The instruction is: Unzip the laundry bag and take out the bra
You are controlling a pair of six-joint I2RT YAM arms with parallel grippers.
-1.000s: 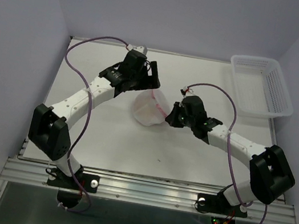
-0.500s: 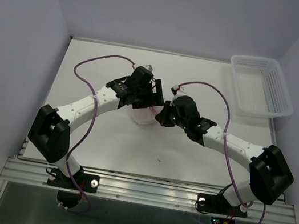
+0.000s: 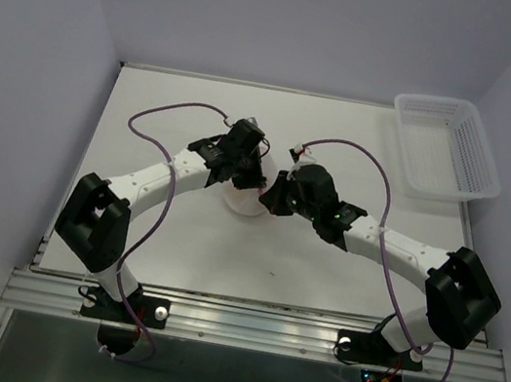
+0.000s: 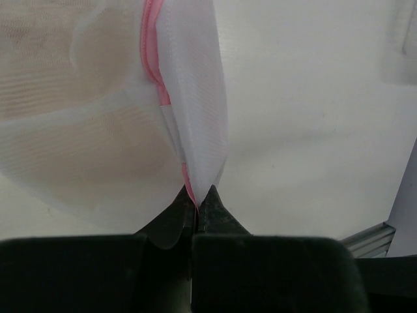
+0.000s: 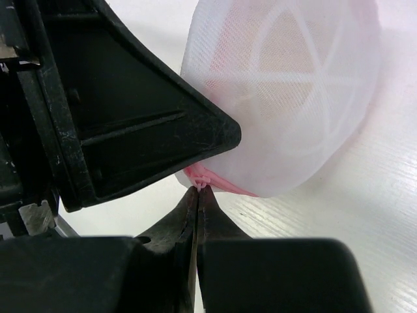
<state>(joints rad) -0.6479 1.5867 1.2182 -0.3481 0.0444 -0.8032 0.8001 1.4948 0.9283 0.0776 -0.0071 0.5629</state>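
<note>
The laundry bag (image 3: 245, 201), a white mesh pouch with a pink zipper rim (image 4: 150, 60), sits mid-table between both grippers. My left gripper (image 4: 195, 203) is shut on the bag's mesh edge right beside the zipper. My right gripper (image 5: 199, 190) is shut on the small pink zipper pull (image 5: 203, 178) at the bag's lower edge. The left gripper's black finger (image 5: 130, 111) lies against the bag just above it. The bra (image 5: 296, 68) shows only as a peach-tan tint through the mesh, inside the bag. From above, the left gripper (image 3: 246, 176) and right gripper (image 3: 270, 198) meet over the bag.
A white plastic lattice basket (image 3: 447, 146) stands at the table's back right corner. Purple cables loop above both arms. Grey walls close in the table on the left, back and right.
My left gripper has come right onto the bag and shut on its edge by the zipper. The right gripper has shifted slightly left, still shut at the bag's rim.
</note>
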